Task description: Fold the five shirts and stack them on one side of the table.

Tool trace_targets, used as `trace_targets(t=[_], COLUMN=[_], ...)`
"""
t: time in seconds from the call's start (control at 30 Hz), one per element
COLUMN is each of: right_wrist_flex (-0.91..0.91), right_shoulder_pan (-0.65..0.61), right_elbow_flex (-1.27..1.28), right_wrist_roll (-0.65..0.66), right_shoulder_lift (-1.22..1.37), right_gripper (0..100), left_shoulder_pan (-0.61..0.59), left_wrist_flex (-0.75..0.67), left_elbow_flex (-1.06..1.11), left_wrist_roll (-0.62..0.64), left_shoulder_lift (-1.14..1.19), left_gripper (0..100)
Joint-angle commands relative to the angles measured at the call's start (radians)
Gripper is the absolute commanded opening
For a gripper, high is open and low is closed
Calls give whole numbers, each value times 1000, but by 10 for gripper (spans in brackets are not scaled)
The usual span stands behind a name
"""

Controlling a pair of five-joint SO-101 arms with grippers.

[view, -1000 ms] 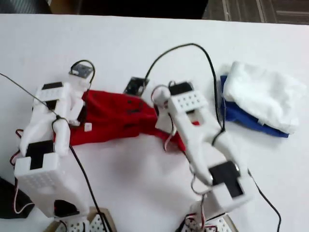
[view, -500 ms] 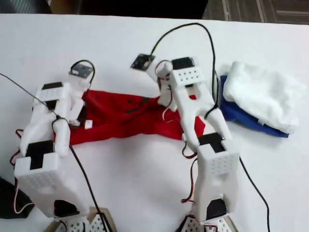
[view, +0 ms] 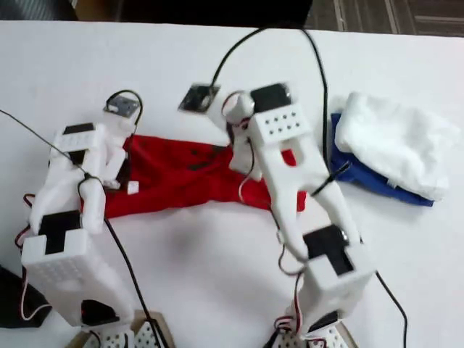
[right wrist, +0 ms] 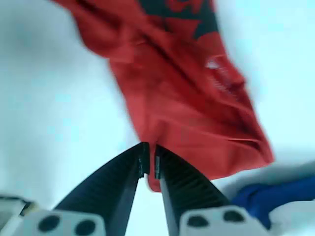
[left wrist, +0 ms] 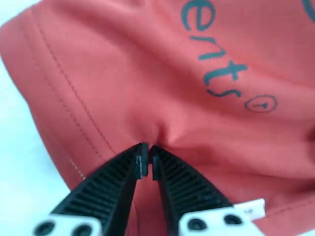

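The red shirt (view: 174,177) lies stretched sideways across the middle of the white tabletop (view: 217,283), a long crumpled band running between the two arms. In the left wrist view its fabric (left wrist: 123,73) shows dark lettering, a stitched hem and a small white label (left wrist: 252,208) near the edge. The left end effector (left wrist: 147,161) is closed tight on a pinch of this cloth, which puckers just at the tips; from above, that arm (view: 80,174) sits over the shirt's left end.

The right end effector (right wrist: 150,162) is narrowed to a sliver at the shirt's other end (right wrist: 187,108), and appears to grip the cloth's edge, though the view is blurred. The right arm (view: 290,159) crosses above that end.

Just beside it a white shirt (view: 395,141) rests on a blue shirt (view: 359,172), stacked at the tabletop's right side.
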Motion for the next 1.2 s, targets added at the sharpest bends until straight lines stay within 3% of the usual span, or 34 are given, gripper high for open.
trace_targets(t=[0.0, 0.13, 0.3, 0.57, 0.73, 0.9, 1.17], right_wrist_flex=[-88, -291, -380, -395, -426, -355, -28], right_shoulder_pan=[-7, 13, 12, 16, 50, 65, 73], right_elbow_flex=[187, 365, 371, 104, -184, -430, -646], right_wrist_roll=[-3, -11, -12, -14, -100, -114, -164], right_shoulder_lift=[-128, -114, -25, 157, 325, 493, 450], right_gripper=[22, 22, 22, 22, 22, 22, 22], left_shoulder_pan=[14, 14, 14, 14, 14, 14, 14], left_wrist_flex=[-31, -31, -31, -31, -31, -31, -31], left_elbow_flex=[-19, -18, -18, -18, -18, -18, -18], left_wrist_roll=[2, 2, 2, 2, 2, 2, 2], left_shoulder_lift=[6, 6, 6, 6, 6, 6, 6], left_gripper=[57, 57, 57, 57, 57, 57, 57])
